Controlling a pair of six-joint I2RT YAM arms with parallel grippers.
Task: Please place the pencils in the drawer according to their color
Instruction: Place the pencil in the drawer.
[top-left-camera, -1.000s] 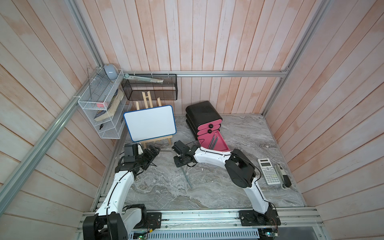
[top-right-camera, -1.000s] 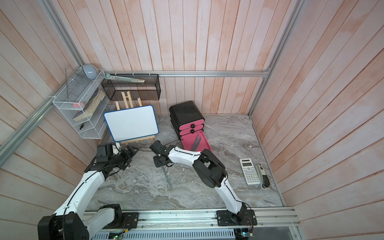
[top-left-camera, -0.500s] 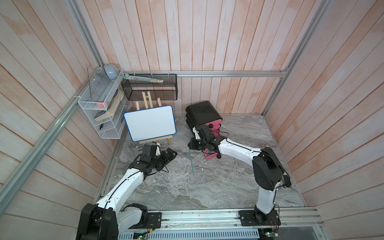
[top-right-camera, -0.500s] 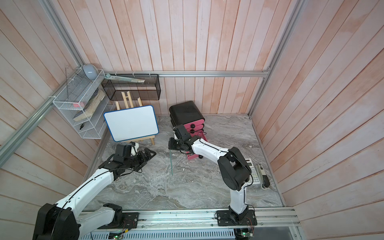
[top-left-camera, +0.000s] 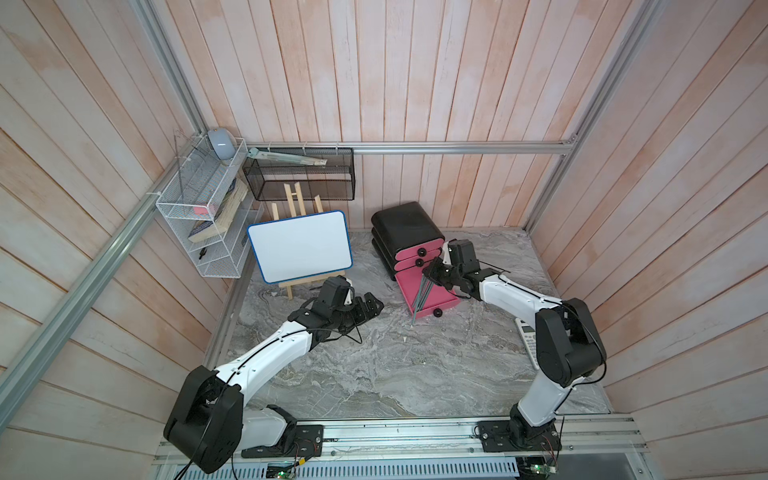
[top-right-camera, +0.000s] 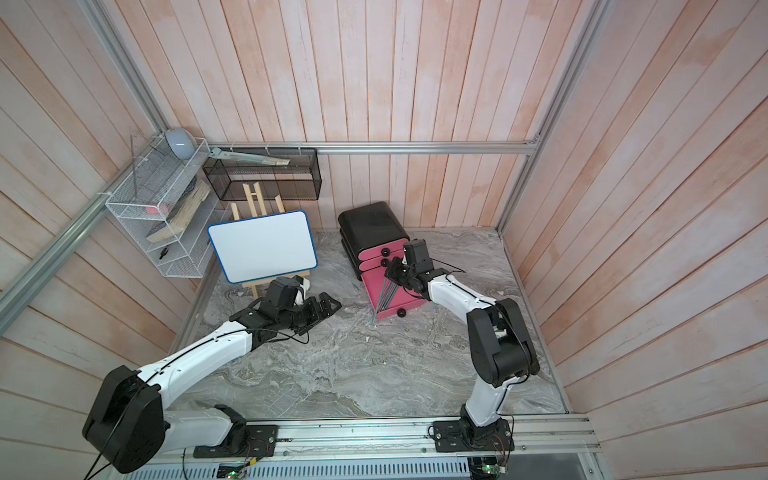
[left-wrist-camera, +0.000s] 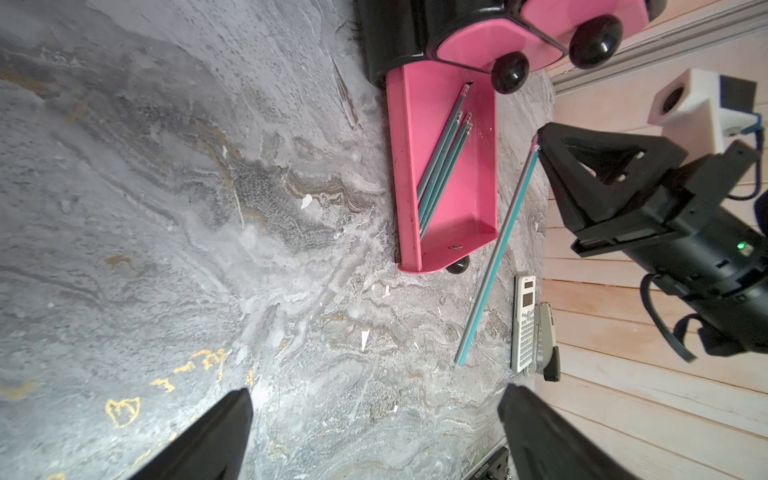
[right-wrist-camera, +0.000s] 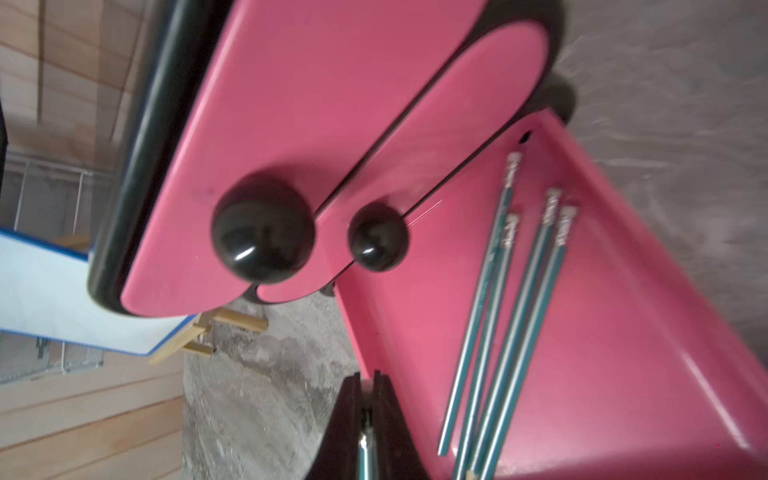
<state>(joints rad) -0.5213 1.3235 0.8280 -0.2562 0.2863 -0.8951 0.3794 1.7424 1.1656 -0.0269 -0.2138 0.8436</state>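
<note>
Left gripper (left-wrist-camera: 374, 432): jaws spread wide, nothing between them, hovering over bare table (top-left-camera: 374, 374) near the whiteboard easel (top-left-camera: 300, 245).

The drawer (top-left-camera: 405, 226): the two upper trays are closed, so their contents cannot be told. The bottom tray (left-wrist-camera: 405, 187) is pulled fully out. Four teal pencils (right-wrist-camera: 498, 332) lie inside it, roughly parallel, with their ferrules toward the cabinet.

Right gripper (right-wrist-camera: 366, 399): jaws nearly closed on the ferrule end of a fifth teal pencil (left-wrist-camera: 494, 266). It hangs tilted in the air by the open tray and has not been released. In a top view its lower end reaches past the tray front.

Status, as a judgement: teal sorting is nearly complete, pending this one placement. No black or yellow pencil is visible anywhere, and no loose pencil lies on the visible table. Next steps are probably lowering and release.
</note>
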